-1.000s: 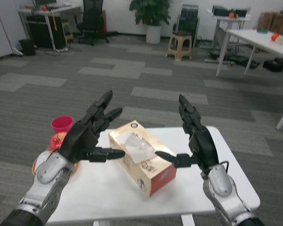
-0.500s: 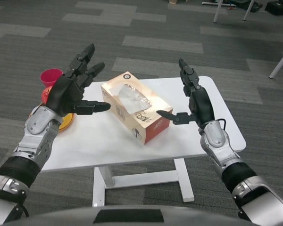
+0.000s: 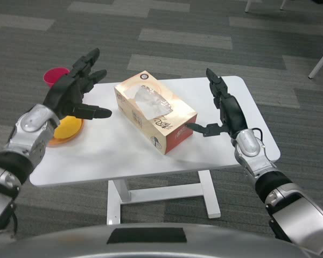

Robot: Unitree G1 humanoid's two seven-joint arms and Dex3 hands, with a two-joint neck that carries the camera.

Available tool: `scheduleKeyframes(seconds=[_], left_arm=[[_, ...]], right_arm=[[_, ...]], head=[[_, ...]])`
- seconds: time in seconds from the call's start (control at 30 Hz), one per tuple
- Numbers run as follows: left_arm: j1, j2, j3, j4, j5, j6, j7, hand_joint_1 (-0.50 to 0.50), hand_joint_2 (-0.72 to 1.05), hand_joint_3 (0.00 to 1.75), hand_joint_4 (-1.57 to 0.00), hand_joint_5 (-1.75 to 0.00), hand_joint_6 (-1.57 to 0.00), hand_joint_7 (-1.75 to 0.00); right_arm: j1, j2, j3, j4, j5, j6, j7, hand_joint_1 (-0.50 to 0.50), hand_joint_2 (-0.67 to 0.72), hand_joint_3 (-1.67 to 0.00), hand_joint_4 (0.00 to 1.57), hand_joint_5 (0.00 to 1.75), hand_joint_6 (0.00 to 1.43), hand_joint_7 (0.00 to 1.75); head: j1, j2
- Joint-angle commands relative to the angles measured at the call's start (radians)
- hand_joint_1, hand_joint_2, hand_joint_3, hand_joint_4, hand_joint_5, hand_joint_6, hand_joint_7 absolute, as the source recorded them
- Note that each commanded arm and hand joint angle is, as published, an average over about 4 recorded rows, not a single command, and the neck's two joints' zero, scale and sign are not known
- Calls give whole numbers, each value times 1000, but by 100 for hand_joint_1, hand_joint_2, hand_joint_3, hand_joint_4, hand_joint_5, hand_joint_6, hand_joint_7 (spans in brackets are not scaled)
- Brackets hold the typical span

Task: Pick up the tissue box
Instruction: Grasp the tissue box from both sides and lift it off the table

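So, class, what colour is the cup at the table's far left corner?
The cup is pink-red, seen in the head view, partly behind the left hand.

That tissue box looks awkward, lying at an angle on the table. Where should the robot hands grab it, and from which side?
Probably by its two long side walls, one robot hand from each flank. The tissue box lies flat and turned diagonally, its top holding soft tissue that gives no firm hold. The left robot hand and right robot hand are open, either side of it, not touching, so pressing inward looks simplest.

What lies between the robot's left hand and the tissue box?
In the head view, only bare white table lies between the left hand and the tissue box; nothing stands there.
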Motion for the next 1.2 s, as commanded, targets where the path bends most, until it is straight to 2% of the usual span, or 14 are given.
scheduleKeyframes(seconds=[0.03,0.2,0.33,0.53,0.67,0.83,1.0,1.2], left_arm=[[-54,27,-35,77,-21,1,-1,50,69,9,0,-41,0,0],[-90,27,-55,150,-21,1,1,50,69,9,0,-41,0,0],[-123,15,-68,215,-16,2,1,50,69,9,0,-49,0,0],[-174,-1,-121,292,-7,2,1,50,69,9,0,-49,0,0],[-191,-9,-157,310,-6,2,1,50,69,9,0,-46,0,0],[-207,-10,-229,319,-7,3,1,50,69,9,0,-41,0,0],[-208,-23,-249,319,-7,2,1,50,69,7,0,-41,0,0],[-208,-31,-256,319,-10,1,2,50,69,9,0,-41,0,0]], right_arm=[[-41,-19,40,65,6,9,7,-46,-29,-56,0,0,0,9],[-65,-25,97,125,6,11,11,-46,-29,-54,0,0,0,7],[-81,-26,144,168,8,16,16,-46,-26,-48,0,0,0,7],[-118,-26,224,235,8,21,16,-46,-22,-48,1,0,0,10],[-140,-21,284,275,8,27,16,-46,-22,-48,3,0,0,10],[-186,2,341,332,8,37,15,-46,-19,-48,4,0,0,10],[-236,20,395,395,8,49,4,-46,-16,-48,4,0,0,14],[-277,38,418,468,8,59,-17,-46,-16,-48,4,0,0,14]], head=[[2,4],[6,8],[4,13],[-5,9],[-12,9],[-29,16],[-30,21],[-38,21]])
